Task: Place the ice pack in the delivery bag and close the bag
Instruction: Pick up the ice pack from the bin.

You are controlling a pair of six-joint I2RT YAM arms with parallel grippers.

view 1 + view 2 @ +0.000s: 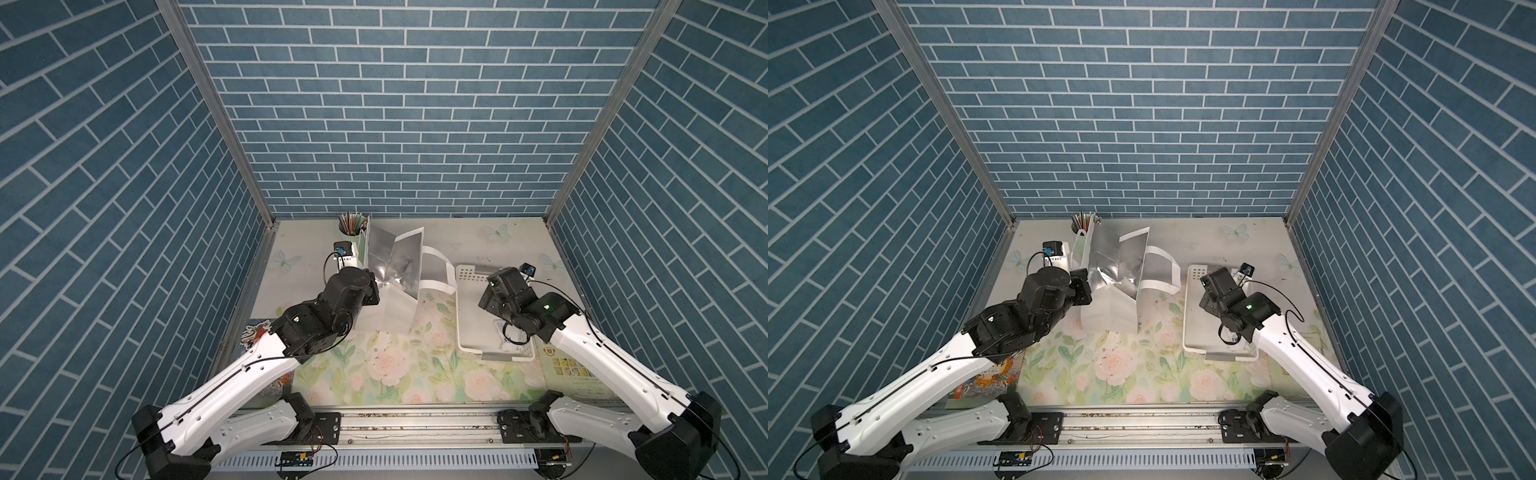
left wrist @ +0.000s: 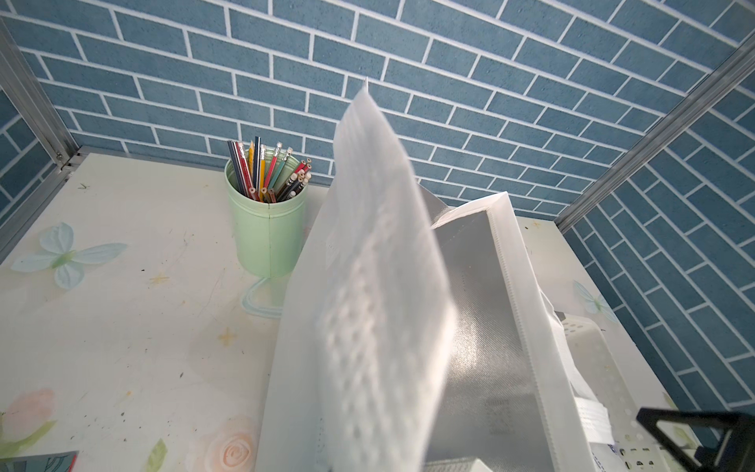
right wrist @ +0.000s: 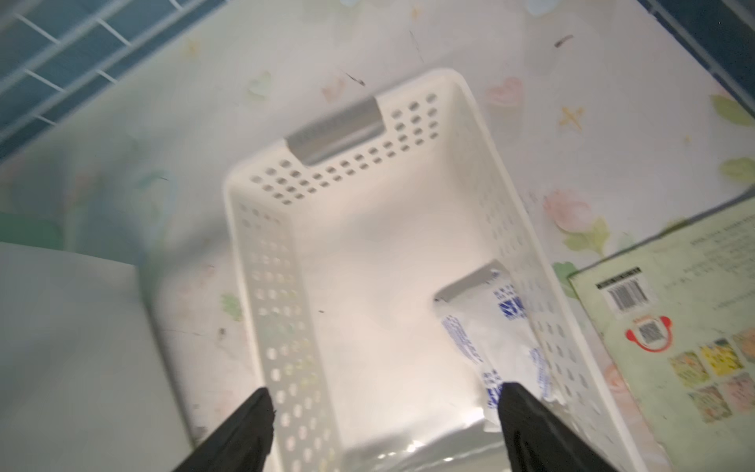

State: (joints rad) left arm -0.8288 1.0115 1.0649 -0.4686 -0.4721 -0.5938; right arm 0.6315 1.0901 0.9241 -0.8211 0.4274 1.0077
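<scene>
My right gripper (image 3: 384,392) hangs wide open over the basket (image 3: 261,286). The ice pack (image 3: 498,339) lies in the basket's five o'clock corner, tight against the wall. My left gripper (image 1: 1086,291) is pinched on the delivery bag (image 1: 390,307), at nine o'clock from the basket, propping its foil mouth open. To do this well, I should slide toward the pack, straddle its short width, sink low before closing, and keep clear of the perforated wall. It's soft, so I'd grab it mid-body.
</scene>
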